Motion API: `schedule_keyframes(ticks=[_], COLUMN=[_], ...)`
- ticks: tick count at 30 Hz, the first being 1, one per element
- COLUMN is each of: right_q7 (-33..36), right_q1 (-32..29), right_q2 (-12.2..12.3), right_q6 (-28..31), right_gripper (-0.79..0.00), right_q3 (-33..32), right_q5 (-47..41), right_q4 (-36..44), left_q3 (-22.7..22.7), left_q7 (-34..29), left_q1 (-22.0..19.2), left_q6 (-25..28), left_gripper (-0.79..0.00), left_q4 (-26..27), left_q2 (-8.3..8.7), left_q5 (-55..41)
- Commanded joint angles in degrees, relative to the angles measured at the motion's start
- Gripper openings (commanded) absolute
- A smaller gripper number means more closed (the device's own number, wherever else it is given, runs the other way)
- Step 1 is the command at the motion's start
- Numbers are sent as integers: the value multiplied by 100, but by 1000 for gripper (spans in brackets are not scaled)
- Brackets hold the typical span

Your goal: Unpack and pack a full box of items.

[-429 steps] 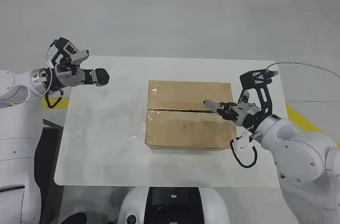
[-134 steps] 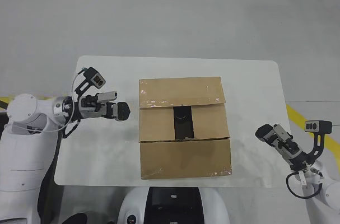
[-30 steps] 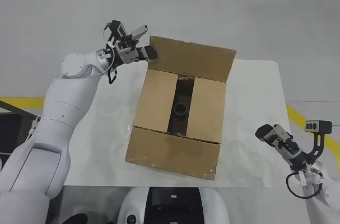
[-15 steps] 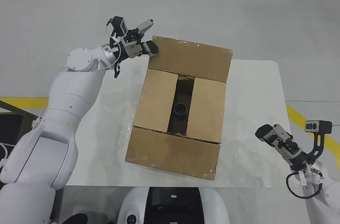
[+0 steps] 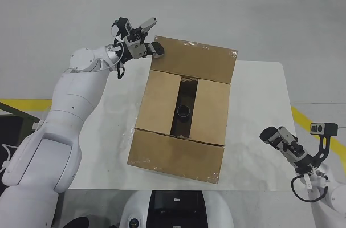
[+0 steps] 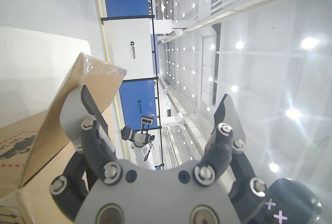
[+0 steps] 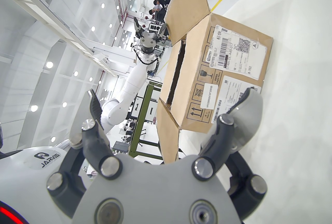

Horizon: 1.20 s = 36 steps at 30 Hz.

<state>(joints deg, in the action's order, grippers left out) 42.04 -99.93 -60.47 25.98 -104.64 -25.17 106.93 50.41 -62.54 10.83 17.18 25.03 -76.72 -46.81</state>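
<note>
The cardboard box [image 5: 161, 108] is sitting in the middle of the white table [image 5: 98, 131], turned a little askew. A few seconds ago it was lying square to the edge with its far flap [image 5: 195, 57] flat; now that flap is standing up and the whole box is sitting slewed round. The near flap [image 5: 175, 154] is lying folded outward, and the two inner flaps are leaving a gap over a dark round item [image 5: 183, 110] inside.

The left gripper [image 5: 154, 36], which was hovering by the box's left side earlier, is now reaching up at the far left corner of the raised flap. Its jaws are spread wide, with one finger [image 6: 87, 103] resting against the cardboard there and the other in open air. Over the last half second it is barely shifting.

The right gripper [image 5: 269, 135] is staying where it was, off by the table's right edge, well apart from the box, with its jaws spread and nothing between them.
</note>
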Motion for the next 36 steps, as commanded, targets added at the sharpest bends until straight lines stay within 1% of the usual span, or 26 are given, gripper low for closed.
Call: schedule_keyframes(ticks=[1, 4, 6, 11, 18, 23, 27, 36], right_q7=[0, 0, 0, 0, 0, 0, 0, 0], right_q1=[0, 0, 0, 0, 0, 0, 0, 0], right_q2=[0, 0, 0, 0, 0, 0, 0, 0], right_q6=[0, 0, 0, 0, 0, 0, 0, 0], right_gripper=[0, 0, 0, 0, 0, 0, 0, 0], right_q3=[0, 0, 0, 0, 0, 0, 0, 0], right_q5=[0, 0, 0, 0, 0, 0, 0, 0], right_q4=[0, 0, 0, 0, 0, 0, 0, 0], left_q3=[0, 13, 36, 92, 163, 138, 95, 59], left_q7=[-2, 59, 433, 871, 1117, 1268, 1324, 1373], left_q1=[0, 9, 59, 153, 269, 303, 290, 246], left_q6=[-3, -4, 65, -308, -615, -756, -838, -1011], left_gripper=[0, 0, 0, 0, 0, 0, 0, 0], left_q4=[0, -10, 73, 303, 495, 480, 414, 92], left_q2=[0, 2, 29, 116, 166, 145, 97, 8], left_q5=[-6, -9, 160, 550, 855, 1072, 1197, 1392])
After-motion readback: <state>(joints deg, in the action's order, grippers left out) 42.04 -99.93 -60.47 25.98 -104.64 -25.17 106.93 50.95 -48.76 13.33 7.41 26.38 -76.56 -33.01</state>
